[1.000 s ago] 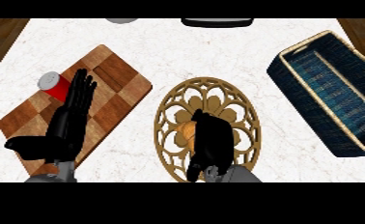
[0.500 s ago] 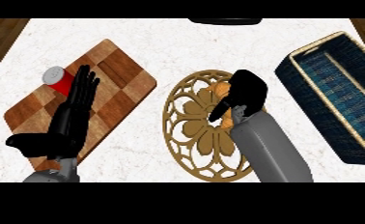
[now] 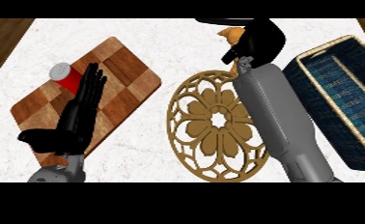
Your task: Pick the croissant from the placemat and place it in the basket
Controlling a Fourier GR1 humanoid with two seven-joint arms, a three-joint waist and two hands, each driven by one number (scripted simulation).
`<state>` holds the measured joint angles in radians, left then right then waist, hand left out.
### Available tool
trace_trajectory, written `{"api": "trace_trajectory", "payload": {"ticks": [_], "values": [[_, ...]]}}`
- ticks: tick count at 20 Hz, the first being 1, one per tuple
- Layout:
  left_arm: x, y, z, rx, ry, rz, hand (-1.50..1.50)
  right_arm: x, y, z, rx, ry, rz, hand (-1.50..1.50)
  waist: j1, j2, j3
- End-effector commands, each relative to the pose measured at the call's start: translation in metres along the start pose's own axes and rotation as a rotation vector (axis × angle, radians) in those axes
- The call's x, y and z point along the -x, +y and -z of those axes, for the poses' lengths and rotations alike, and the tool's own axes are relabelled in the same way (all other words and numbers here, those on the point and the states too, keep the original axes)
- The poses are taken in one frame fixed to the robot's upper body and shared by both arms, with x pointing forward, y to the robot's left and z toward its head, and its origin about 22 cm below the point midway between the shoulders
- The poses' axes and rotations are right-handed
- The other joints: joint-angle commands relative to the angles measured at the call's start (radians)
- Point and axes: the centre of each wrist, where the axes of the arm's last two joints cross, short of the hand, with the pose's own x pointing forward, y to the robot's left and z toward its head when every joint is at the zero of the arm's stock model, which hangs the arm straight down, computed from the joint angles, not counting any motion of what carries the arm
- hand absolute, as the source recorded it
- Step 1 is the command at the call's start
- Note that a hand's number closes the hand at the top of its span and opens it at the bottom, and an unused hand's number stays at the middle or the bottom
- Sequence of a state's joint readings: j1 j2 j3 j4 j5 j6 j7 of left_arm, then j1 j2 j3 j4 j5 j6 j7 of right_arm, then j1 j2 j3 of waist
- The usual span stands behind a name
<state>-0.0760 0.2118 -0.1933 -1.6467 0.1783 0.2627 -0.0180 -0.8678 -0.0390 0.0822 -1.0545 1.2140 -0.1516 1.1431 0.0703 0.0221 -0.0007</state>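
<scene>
My right hand [image 3: 260,42] is raised above the far end of the round gold placemat [image 3: 214,126], fingers curled round the golden-brown croissant [image 3: 230,35], of which only the left tip shows. The blue woven basket [image 3: 331,97] with its tan rim lies to the right of my right forearm, tilted diagonally. My left hand [image 3: 78,112] rests open, fingers up, over the wooden cutting board at the left.
A checkered wooden cutting board [image 3: 121,73] lies at the left with a red can [image 3: 64,76] standing on it beside my left fingers. A dark object [image 3: 221,21] sits at the counter's far edge. The dark wood counter edge shows at the top left corner.
My right hand has lifted off the placemat with the croissant and moved toward the far side and right, nearer the basket. The left hand has stayed put.
</scene>
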Motion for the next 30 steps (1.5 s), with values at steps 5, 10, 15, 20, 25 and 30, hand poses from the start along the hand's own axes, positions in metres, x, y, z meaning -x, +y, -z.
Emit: {"api": "trace_trajectory", "payload": {"ticks": [5, 10, 15, 20, 25, 30], "values": [[0.002, -0.005, -0.002, 0.007, 0.024, -0.007, 0.0, -0.075, -0.061, -0.025, 0.27, 0.087, 0.285, 1.5, -0.003, -0.015, -0.001], [0.008, 0.0, -0.007, -0.009, 0.014, 0.001, 0.0, -0.09, -0.079, -0.013, 0.301, 0.148, 0.3, 1.5, -0.017, -0.013, -0.001], [0.008, 0.0, -0.002, -0.03, 0.018, 0.002, 0.0, -0.088, -0.084, -0.002, 0.323, 0.235, 0.284, 1.5, -0.046, -0.018, 0.0], [0.004, 0.008, -0.005, -0.035, 0.021, 0.006, 0.0, -0.085, -0.079, 0.007, 0.355, 0.313, 0.091, 1.5, -0.055, -0.026, -0.001], [0.007, 0.011, -0.004, -0.068, 0.025, 0.018, 0.0, -0.065, -0.07, 0.016, 0.371, 0.34, 0.072, 1.5, -0.072, -0.028, 0.0], [0.0, 0.026, -0.005, -0.081, 0.03, 0.019, 0.0, -0.05, -0.099, 0.027, 0.376, 0.358, 0.141, 1.5, -0.083, -0.032, 0.001]]}}
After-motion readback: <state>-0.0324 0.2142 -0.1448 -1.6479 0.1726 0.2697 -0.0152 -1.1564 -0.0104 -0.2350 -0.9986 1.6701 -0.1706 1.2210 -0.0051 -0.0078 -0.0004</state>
